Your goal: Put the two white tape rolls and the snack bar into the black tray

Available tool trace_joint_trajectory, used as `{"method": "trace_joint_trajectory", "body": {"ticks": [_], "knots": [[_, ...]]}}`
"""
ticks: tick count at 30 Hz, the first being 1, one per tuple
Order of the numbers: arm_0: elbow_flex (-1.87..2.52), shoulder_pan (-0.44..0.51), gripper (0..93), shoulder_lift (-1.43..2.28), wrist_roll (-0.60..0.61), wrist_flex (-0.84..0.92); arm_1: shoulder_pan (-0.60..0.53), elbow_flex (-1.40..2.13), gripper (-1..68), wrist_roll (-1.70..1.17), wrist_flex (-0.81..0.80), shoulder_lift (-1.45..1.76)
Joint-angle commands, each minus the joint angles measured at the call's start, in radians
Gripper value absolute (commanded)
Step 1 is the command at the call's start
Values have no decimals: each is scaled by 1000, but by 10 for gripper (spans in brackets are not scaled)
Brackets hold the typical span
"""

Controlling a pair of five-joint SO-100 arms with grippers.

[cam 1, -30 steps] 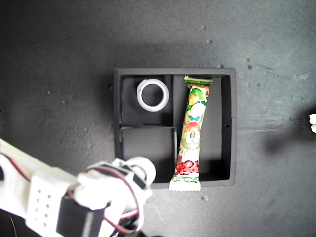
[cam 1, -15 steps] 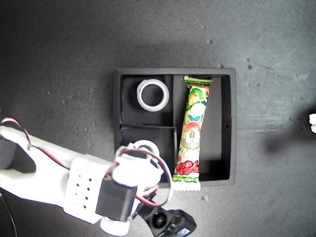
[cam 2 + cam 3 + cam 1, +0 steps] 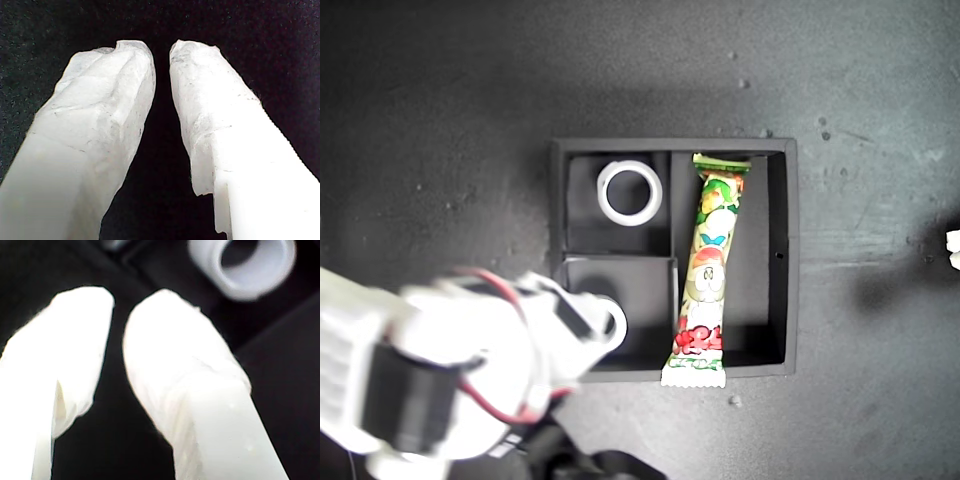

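Second tool [image 3: 605, 320] lower, blurred, over tray [image 3: 791, 250]

The exterior camera is looking straight down on the black tray [image 3: 780, 255]. Both wrist cameras are peering closely along their fingers; the second is sharing a tape roll [image 3: 243, 267].

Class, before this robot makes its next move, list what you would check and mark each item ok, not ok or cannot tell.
1. First tape roll inside the black tray, in a small compartment: ok.
2. Second tape roll settled in the other small compartment: cannot tell, a blurred arm covers it.
3. Snack bar fully inside: not ok, one end lies over the tray's wall.
4. My second gripper empty: ok.
5. My first gripper empty: ok.
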Motion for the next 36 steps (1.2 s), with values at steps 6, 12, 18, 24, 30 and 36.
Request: {"method": "trace_joint_trajectory", "body": {"ticks": [6,12,18,24,30,36], "knots": [[1316,-69,1,968,-192,-434,2,11,24,-11,5,5],[1825,-38,1,1296,-299,-641,2,11,24,-21,5,5],[2086,-54,1,1543,-318,-672,46,11,24,-26,8,-8],[2312,-66,1,1957,-347,-531,135,11,24,-115,8,-8],[2358,-100,1,1957,-485,-419,153,11,24,-130,5,5],[2358,-64,2,1957,-405,-414,144,11,24,-130,5,5]]}}
